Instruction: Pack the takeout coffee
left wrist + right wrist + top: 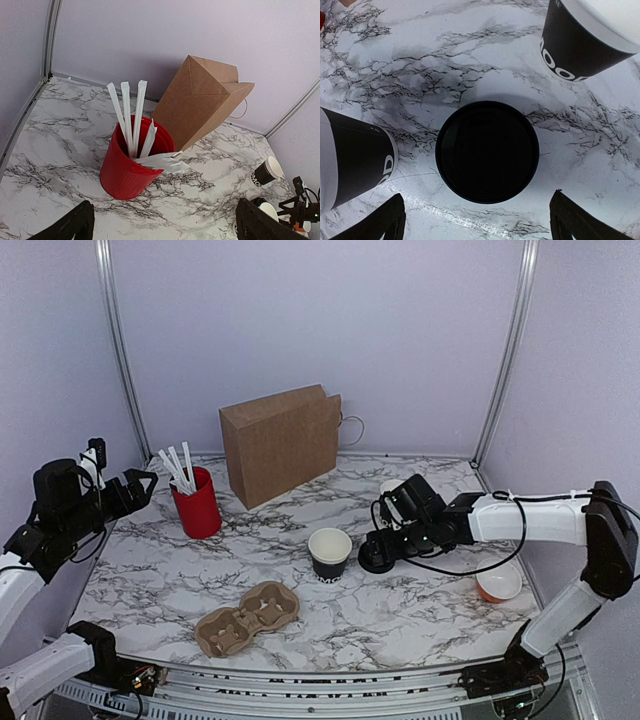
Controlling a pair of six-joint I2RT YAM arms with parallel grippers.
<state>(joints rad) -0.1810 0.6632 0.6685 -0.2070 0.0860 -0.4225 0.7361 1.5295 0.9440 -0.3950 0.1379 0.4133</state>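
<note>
The right gripper [477, 196] hangs wide open above the black round plastic lid [487, 151]. This lid lies between one unlidded black cup [357, 160] and a second unlidded cup [585, 40]. I would descend straight, keep the lid centred, and close gently around the rim. The left gripper [167, 225] is also wide and holds nothing. The white marbled table [450, 625] has pale lilac walls [420, 330] around it.

white letters "OO" on right black cup [580, 45], "OD" on left black cup [360, 160]

Marble table [420, 610]: bag [280, 443], carrier [247, 617], lid [487, 151], maybe bowl [498, 585].
</note>
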